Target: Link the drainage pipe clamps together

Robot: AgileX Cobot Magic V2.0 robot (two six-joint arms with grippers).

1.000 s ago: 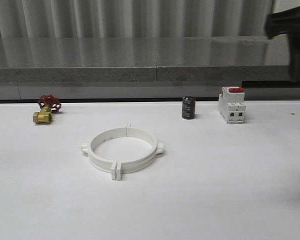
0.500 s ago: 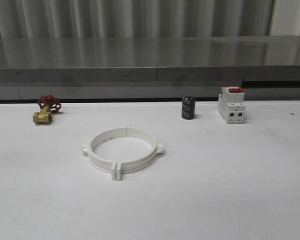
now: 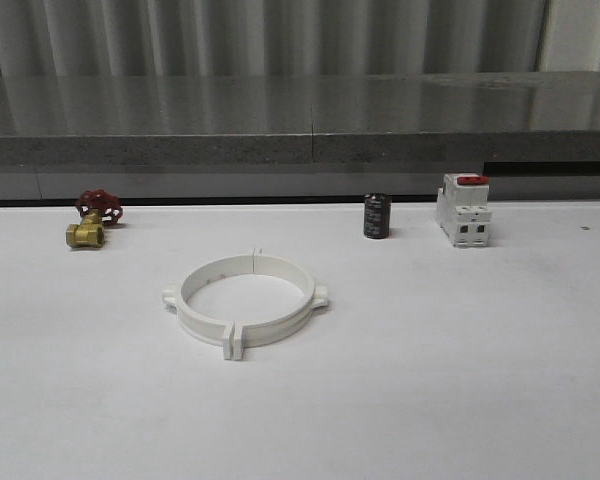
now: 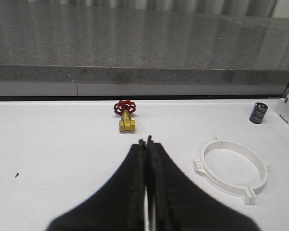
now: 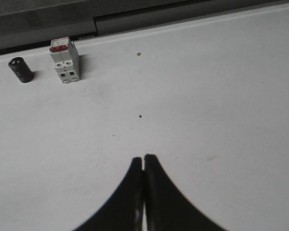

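In the front view we saw the pipe clamps (image 3: 245, 303) lying flat on the white surface (image 3: 460, 380), a little left of the middle. The two white halves met at their flat end flanges, one seam on the near side and one on the far side, so together they made a full ring with a small tab sticking out on each side. Behind them to the left stood a brass valve (image 3: 91, 221) with a red handwheel. To the right, near the back edge, stood a black cylinder (image 3: 377, 216) and just beside it a white block with a red top (image 3: 464, 209). All three sat well apart from the ring.

In the left wrist view we saw our left hand (image 4: 148, 142) with its black fingers pressed together and nothing between them. It was above bare surface, with the valve beyond it and the ring off to one side.

In the right wrist view our right hand (image 5: 143, 158) was likewise closed tight and held nothing. It was over bare surface, with the cylinder and the white block far off near the surface's edge.
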